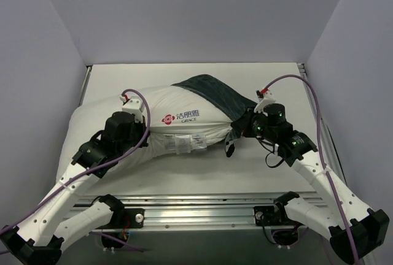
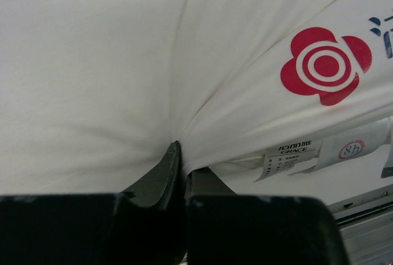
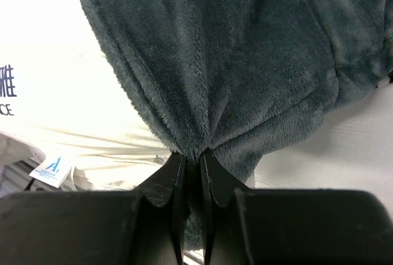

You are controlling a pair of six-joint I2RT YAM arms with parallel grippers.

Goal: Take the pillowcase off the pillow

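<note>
The white pillow [image 1: 166, 121] lies across the table, its red logo [image 1: 167, 118] and tags facing the near edge. The dark grey-teal pillowcase [image 1: 215, 96] covers only its right end. My left gripper [image 1: 126, 121] is shut on a pinched fold of the pillow [image 2: 110, 81] near the middle of its length; the fabric creases into its fingertips [image 2: 172, 157]. My right gripper [image 1: 242, 127] is shut on a bunched fold of the pillowcase [image 3: 233, 62], with plush gathered between the fingers [image 3: 175, 167].
Grey walls enclose the table on three sides. A metal rail [image 1: 196, 207] runs along the near edge between the arm bases. Purple cables [image 1: 313, 102] loop above both wrists.
</note>
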